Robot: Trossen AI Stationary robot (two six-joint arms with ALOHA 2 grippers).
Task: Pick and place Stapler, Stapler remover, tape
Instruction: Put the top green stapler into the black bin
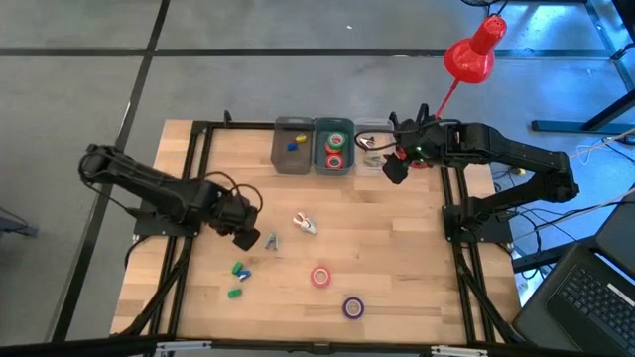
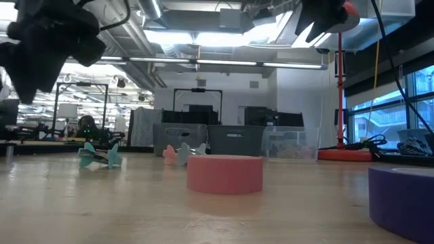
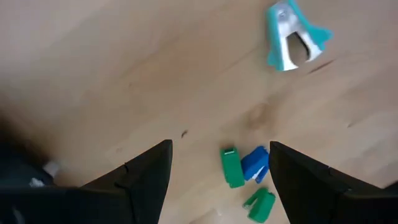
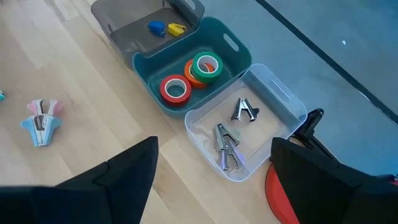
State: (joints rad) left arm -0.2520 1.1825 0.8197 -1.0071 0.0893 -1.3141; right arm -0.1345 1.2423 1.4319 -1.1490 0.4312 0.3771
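Here the left claw (image 1: 248,236) hangs open above the tabletop (image 1: 417,258), well left of the teal bin (image 1: 334,164), with the teal stapler remover (image 1: 272,240) just beside it and small green and blue blocks (image 3: 245,168) beneath. A red tape roll (image 1: 320,276) and a purple tape roll (image 1: 353,307) lie well below that bin. The right claw (image 1: 395,169) hovers open, just right of the bin, over the clear bin (image 4: 283,102) holding metal removers (image 4: 229,149).
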